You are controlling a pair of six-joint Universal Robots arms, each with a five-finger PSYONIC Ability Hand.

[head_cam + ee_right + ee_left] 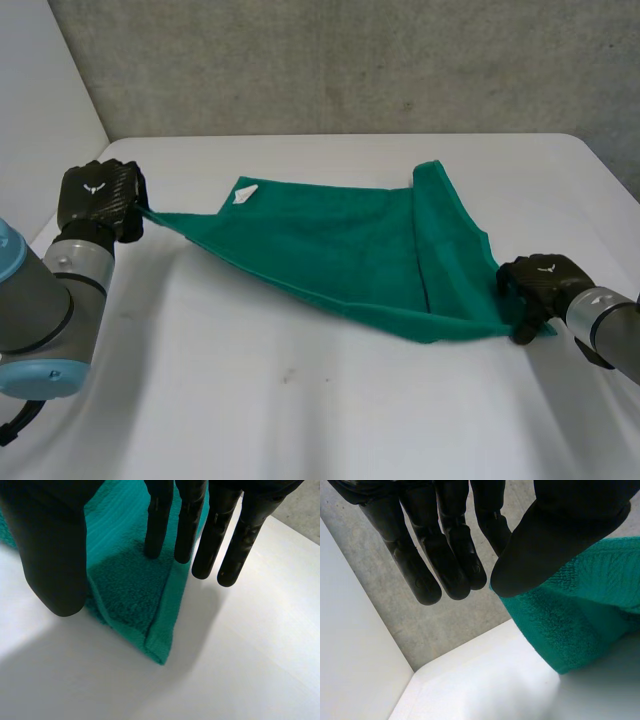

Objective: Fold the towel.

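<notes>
Green towel is out across the middle of the white worktop, drawn into a long slanted shape between the two hands. Its right-hand part is doubled over on itself, with a crease running down the cloth, and a small white tag sits at the far corner on the left side.

Over on the left, the left hand has the towel's left corner. The cloth pulls out to a narrow point right at the hand and looks raised off the surface there. From that wrist, the thumb is clamped against the nearest finger with the green terry coming out from between them, so it's a pinch. The other fingers hang straight beside it.

On the right, the right hand is down on the near right corner. Its fingers are straight. Two tips are planted on the cloth and the other two are just off its edge over bare worktop. The thumb is spread well apart at the other side of the corner, so that's pressing, not gripping. The folded corner tip lies flat on the worktop just past the fingertips.

A grey concrete wall stands behind the worktop.
</notes>
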